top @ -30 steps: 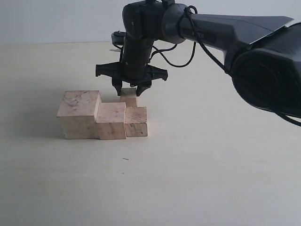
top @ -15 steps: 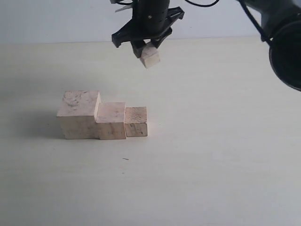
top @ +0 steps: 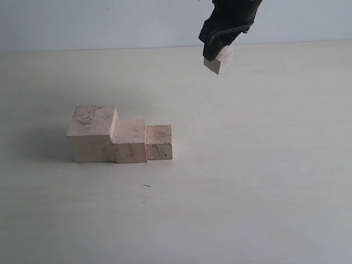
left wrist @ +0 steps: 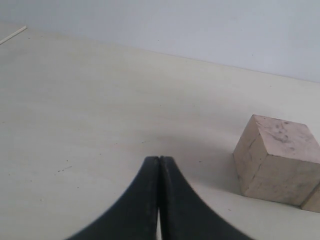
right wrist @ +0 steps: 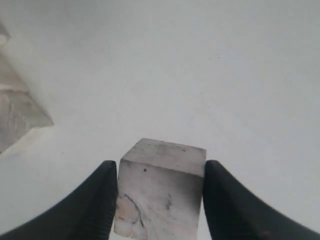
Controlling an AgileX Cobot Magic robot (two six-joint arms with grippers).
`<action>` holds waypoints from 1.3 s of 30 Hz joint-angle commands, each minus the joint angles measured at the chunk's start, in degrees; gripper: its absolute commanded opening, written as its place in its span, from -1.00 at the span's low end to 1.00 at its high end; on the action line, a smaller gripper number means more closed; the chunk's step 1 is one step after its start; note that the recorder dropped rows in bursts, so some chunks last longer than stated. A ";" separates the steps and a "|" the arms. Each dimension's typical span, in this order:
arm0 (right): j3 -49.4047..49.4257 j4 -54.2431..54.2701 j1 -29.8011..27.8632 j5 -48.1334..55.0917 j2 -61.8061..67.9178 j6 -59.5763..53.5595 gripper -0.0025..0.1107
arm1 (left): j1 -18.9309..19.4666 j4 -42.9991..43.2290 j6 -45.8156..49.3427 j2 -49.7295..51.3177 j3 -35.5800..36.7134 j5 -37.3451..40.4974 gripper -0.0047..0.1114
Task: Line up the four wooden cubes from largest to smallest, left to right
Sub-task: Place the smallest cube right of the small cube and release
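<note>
Three wooden cubes stand in a touching row on the table: the largest (top: pixel 91 133) at the left, a middle one (top: pixel 130 141), then a darker tan one (top: pixel 159 142). High above the table at the upper right, my right gripper (top: pixel 218 56) is shut on the smallest cube (top: pixel 219 60), tilted in the air. The right wrist view shows that cube (right wrist: pixel 161 192) squeezed between both fingers (right wrist: pixel 97 200). My left gripper (left wrist: pixel 159 159) is shut with nothing in it, high over the table. The largest cube (left wrist: pixel 277 157) lies off to its side.
The pale table (top: pixel 247 181) stretches bare to the right of the row and in front of it. A light wall (top: pixel 82 22) runs along the table's far edge. A small dark speck (top: pixel 147 186) lies in front of the cubes.
My right gripper has lifted the smallest cube from behind the row and carried it up and to the right. The three cubes in the row have not moved.
</note>
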 commanded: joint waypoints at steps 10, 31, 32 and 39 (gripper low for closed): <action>20.73 12.48 4.21 -1.83 -0.58 -33.76 -0.96 | -0.11 -0.11 0.05 -0.30 0.17 -0.55 -0.92; 20.73 9.62 8.08 -10.41 4.66 -33.12 -0.84 | -0.11 -0.11 0.05 -0.30 0.17 -0.55 -0.92; 20.73 9.62 8.08 -10.33 4.66 -33.12 -0.75 | -0.11 -0.11 0.05 -0.30 0.17 -0.55 -0.92; 20.73 10.55 8.08 -10.33 4.66 -28.88 0.05 | -0.11 -0.11 0.05 -0.30 0.17 -0.55 -0.92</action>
